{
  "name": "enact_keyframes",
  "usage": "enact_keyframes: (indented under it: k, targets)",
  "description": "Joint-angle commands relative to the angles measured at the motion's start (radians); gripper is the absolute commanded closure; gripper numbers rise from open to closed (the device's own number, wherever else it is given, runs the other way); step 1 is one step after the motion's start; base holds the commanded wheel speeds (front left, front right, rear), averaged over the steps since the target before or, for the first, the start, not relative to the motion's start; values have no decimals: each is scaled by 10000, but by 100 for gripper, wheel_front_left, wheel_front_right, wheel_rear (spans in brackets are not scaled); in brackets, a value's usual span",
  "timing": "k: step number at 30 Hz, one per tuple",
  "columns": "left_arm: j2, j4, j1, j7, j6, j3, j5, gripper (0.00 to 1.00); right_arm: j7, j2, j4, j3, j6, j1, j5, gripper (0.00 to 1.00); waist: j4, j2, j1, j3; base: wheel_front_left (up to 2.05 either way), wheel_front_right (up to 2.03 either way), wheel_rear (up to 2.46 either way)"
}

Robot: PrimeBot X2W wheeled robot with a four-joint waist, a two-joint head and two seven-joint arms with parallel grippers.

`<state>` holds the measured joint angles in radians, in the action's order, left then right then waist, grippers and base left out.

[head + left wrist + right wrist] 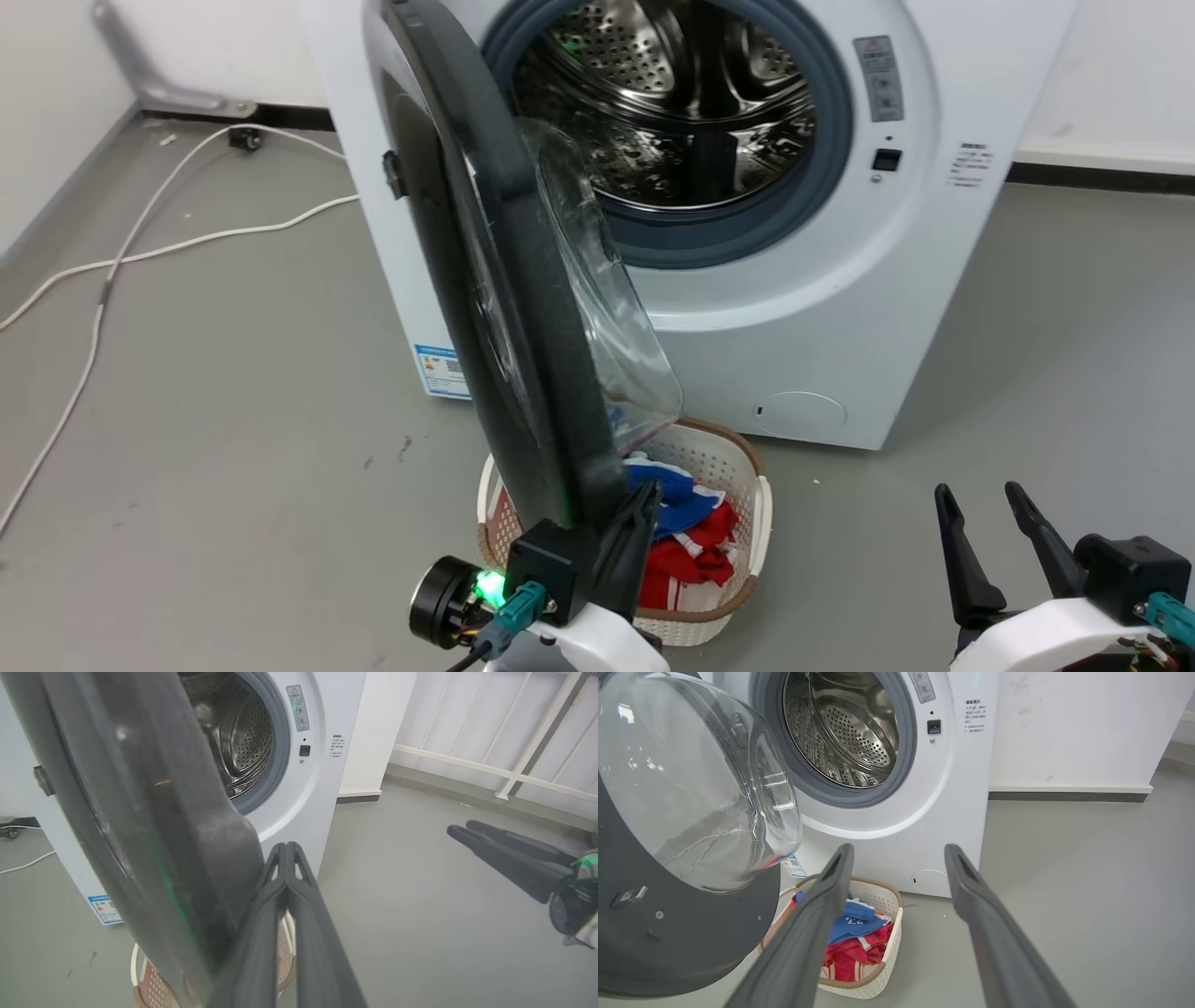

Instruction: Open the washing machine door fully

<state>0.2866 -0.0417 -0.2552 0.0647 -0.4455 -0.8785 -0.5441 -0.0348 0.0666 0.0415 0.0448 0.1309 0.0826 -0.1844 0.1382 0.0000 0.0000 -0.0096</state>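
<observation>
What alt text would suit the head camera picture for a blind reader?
A white washing machine stands with its round black door swung partly open. The left jaws sit closed at the door's lower edge, above a basket of clothes; the right jaws hang open.

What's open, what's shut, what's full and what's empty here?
washing machine door, open partway, not fully.
drum, looks empty.
laundry basket, holding red and blue clothes.
left claw, shut, against the door's lower edge.
right claw, open, holding nothing.
</observation>
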Motion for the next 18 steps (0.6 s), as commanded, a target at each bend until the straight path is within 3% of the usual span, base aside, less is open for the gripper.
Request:
enact_keyframes:
  k: [1,8,18]
  targets:
    - [300,217,71,-8,-127,220,-34,100,-40,-2,37,29,-3,-103,3,0,159,0,0,11,0,0,0]
    - [291,-7,217,64,-291,130,80,100,-80,-27,107,96,-1,8,-14,0,678,0,0,6,0,0,0]
    - [685,-472,791,228,-893,666,-171,100,-127,-44,60,228,-3,133,-80,0,1727,0,0,23,0,0,0]
